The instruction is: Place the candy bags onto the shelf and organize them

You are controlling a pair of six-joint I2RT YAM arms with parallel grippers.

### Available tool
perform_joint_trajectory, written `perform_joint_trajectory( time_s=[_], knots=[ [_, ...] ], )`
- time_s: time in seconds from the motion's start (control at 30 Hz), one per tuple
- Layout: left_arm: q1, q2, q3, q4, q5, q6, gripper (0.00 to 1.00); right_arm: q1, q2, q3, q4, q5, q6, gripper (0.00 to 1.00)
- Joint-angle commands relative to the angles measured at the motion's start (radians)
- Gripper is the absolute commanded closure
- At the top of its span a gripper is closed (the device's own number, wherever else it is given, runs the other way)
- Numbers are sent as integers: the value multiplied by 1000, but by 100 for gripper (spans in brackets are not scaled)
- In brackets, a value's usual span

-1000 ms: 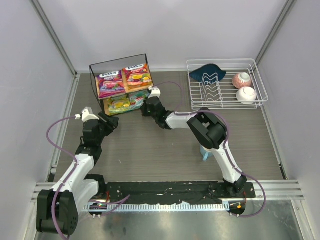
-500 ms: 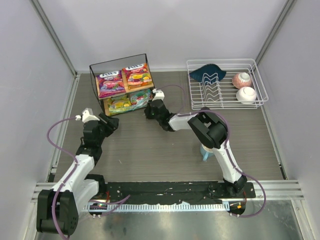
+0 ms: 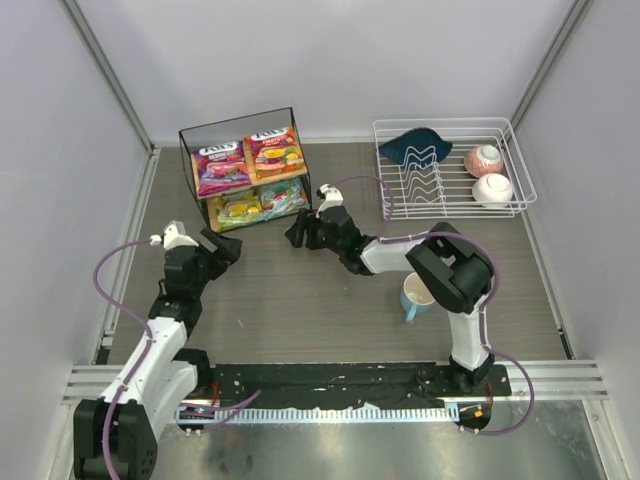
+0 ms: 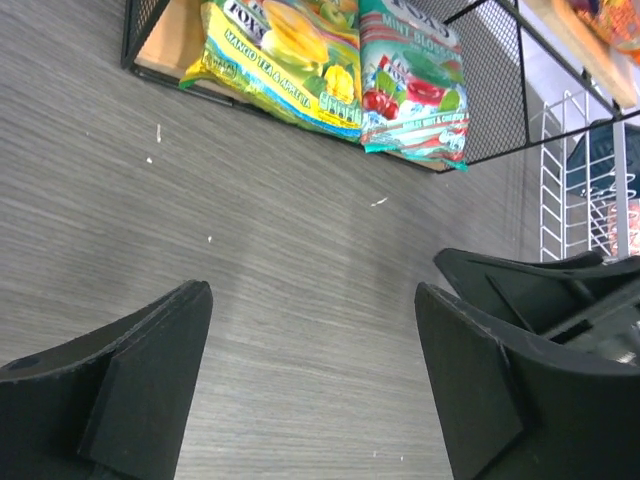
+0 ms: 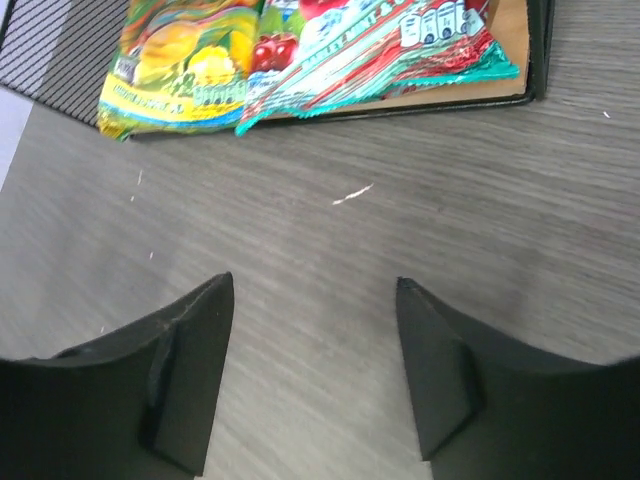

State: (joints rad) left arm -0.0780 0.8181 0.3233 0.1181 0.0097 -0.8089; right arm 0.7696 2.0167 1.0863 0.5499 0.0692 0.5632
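The scene is lit brightly and evenly from above; only soft shadows are cast on the desk (image 3: pixel 300 310). Mild glare is carried by the glossy candy bags (image 4: pixel 290 60). The right wrist view is blurred toward its left; the left wrist view is rendered sharp.

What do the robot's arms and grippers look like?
The left arm and right arm have white links joined by black joints, and each trails a looping lilac cable. The left gripper and right gripper carry matte black, wedge-shaped fingers. No markings show.
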Motion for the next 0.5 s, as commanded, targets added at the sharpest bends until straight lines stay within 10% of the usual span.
perform_joint_trajectory(
  time_s=[0.0,0.47],
  knots=[
    [1,-49,45,-109,47,-13,8,11,-145,-54,-8,-54,-3,25],
    [3,-129,350,-526,145,33,0,22,-688,-342,-332,61,-111,10]
  ],
)
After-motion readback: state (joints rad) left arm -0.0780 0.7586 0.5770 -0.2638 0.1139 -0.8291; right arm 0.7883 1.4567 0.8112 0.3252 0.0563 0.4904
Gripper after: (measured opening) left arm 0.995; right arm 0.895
